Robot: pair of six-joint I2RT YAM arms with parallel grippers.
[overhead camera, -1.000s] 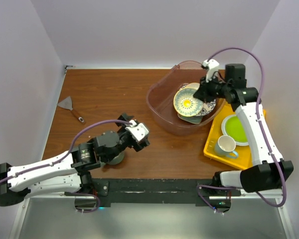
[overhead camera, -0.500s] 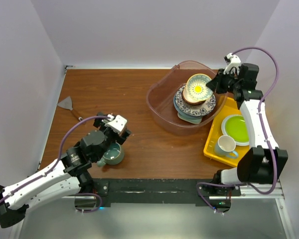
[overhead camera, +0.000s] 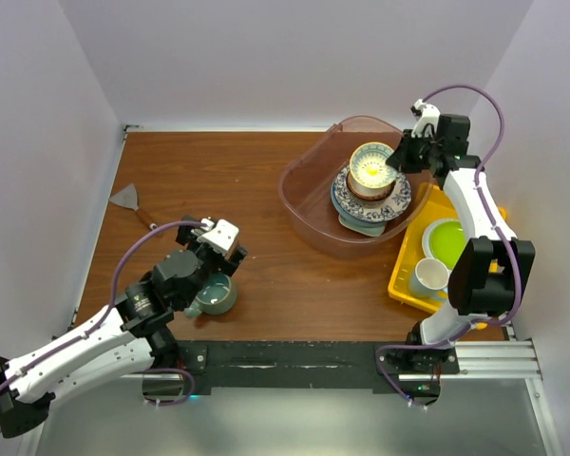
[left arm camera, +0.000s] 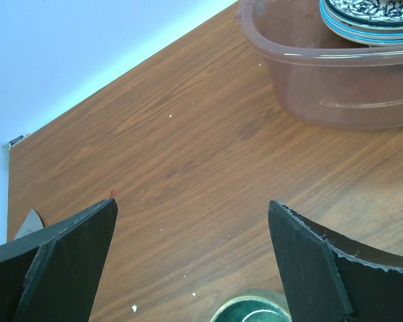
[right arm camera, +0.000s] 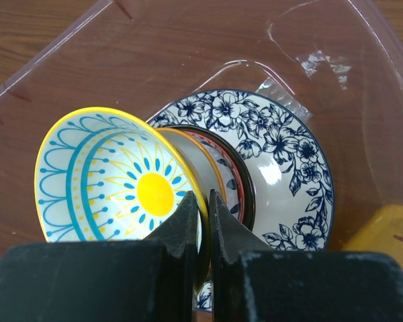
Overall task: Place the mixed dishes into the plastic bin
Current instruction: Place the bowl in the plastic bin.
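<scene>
The yellow-teal bowl [right arm camera: 121,178] leans tilted on stacked blue-flowered plates [right arm camera: 282,147] inside the pinkish clear bin [overhead camera: 309,204]; the teal mug [overhead camera: 214,295] stands upright outside it.

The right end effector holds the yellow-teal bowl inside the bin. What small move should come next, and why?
Probably open the right end effector. It pinches the rim of the yellow-teal bowl, which appears nested, tilted, in the red bowl on the blue-patterned plate inside the plastic bin, so releasing should leave it there.

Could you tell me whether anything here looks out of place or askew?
The grey-teal mug sits on the table by the open left gripper, outside the plastic bin. In the bin, the yellow-teal bowl seems to lean on the stack, its rim pinched by the right gripper.
</scene>
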